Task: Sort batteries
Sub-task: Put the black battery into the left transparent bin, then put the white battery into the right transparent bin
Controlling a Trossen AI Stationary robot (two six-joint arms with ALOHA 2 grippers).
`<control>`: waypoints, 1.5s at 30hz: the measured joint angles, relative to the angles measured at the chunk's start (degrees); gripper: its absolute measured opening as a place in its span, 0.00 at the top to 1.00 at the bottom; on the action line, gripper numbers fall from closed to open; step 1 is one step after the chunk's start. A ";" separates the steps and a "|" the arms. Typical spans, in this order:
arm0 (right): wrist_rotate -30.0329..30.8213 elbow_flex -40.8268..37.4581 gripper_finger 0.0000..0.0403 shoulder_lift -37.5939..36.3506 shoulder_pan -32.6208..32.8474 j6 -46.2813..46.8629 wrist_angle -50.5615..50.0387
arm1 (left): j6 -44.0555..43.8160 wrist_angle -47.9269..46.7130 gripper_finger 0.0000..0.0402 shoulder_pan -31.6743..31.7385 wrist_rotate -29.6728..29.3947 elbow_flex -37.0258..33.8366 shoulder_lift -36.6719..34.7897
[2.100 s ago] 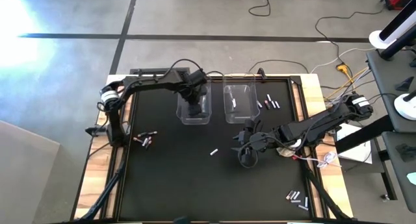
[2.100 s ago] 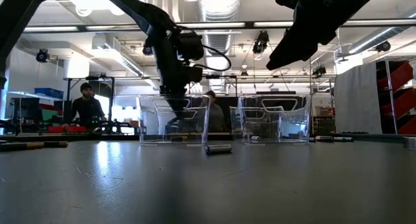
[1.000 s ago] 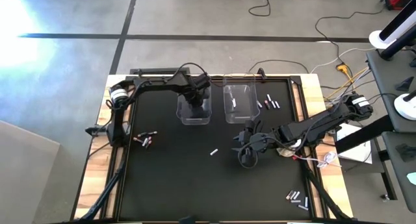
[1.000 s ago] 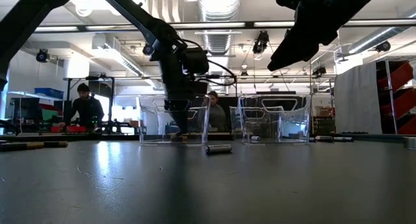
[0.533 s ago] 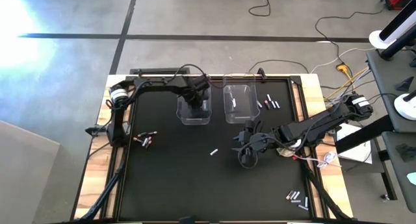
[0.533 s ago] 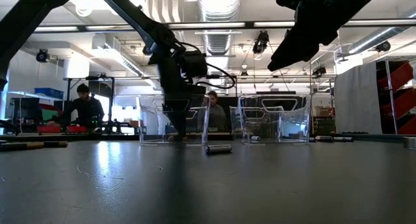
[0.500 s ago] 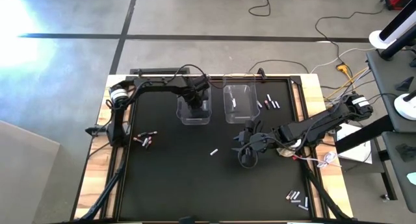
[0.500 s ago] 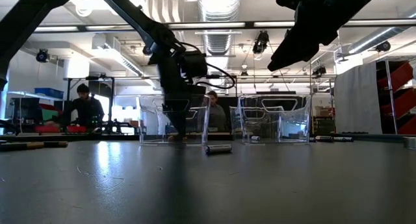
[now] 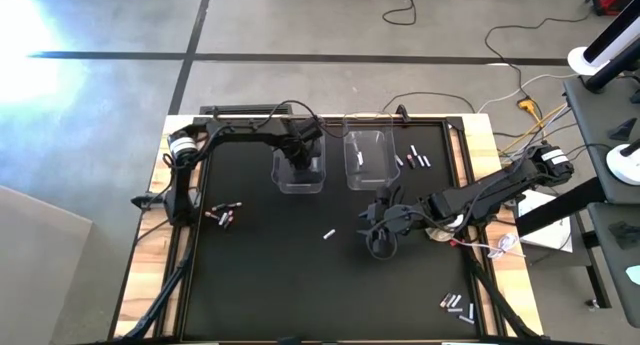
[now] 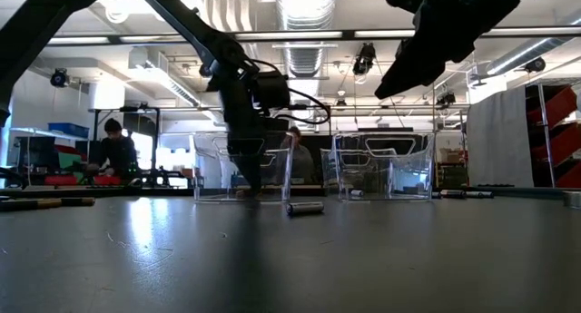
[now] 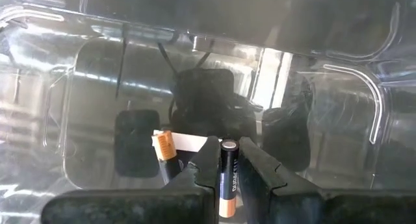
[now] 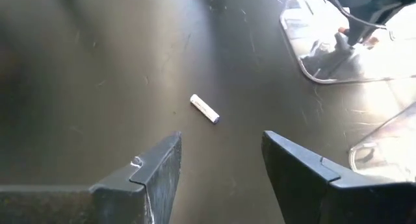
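Most batteries lie unsorted: clusters at nine o'clock (image 9: 222, 216), five o'clock (image 9: 456, 305), one loose white battery (image 9: 327, 234) mid-table. Left claw (image 11: 221, 160), grasping a black-and-copper battery (image 11: 227, 178), hangs inside the left bin (image 9: 281, 178); right claw (image 12: 221, 160), released, hovers beside the white one.

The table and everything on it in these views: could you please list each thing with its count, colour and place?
Table: one, black mat top with wooden edges.
Clear plastic bins: two, side by side at the far middle; left bin, right bin.
Black-and-copper battery: one, held inside the left bin; a second copper-ended battery lies on the bin floor.
White battery: one, alone on the mat's middle.
Battery cluster: several, dark with red marks, left side.
Battery cluster: several, mixed, right of the right bin.
Battery cluster: several, mostly white, near right corner.
People: two, in the room behind.
Left gripper: shut on the battery, in the left bin.
Right gripper: open, above the white battery.
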 joint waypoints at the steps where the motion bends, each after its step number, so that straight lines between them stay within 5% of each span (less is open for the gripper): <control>1: -0.26 0.00 0.49 0.00 0.02 -0.24 0.00 | 0.00 0.09 0.96 0.00 0.03 -0.02 0.00; 9: -2.56 0.00 0.49 0.00 0.00 -2.27 0.46 | 0.24 0.20 0.93 -0.10 0.12 -0.05 0.00; 22: -7.56 0.00 0.49 11.01 -1.95 -9.03 15.32 | 1.70 -1.35 0.72 -0.22 0.07 0.57 -4.10; 34: -17.93 3.45 0.49 23.04 -8.70 -14.90 22.98 | -3.28 -1.30 0.72 -1.02 5.95 -2.44 -23.73; 45: -20.82 7.61 0.52 31.25 -11.74 -21.07 20.25 | -11.30 24.08 0.72 -6.88 8.88 -25.38 -46.18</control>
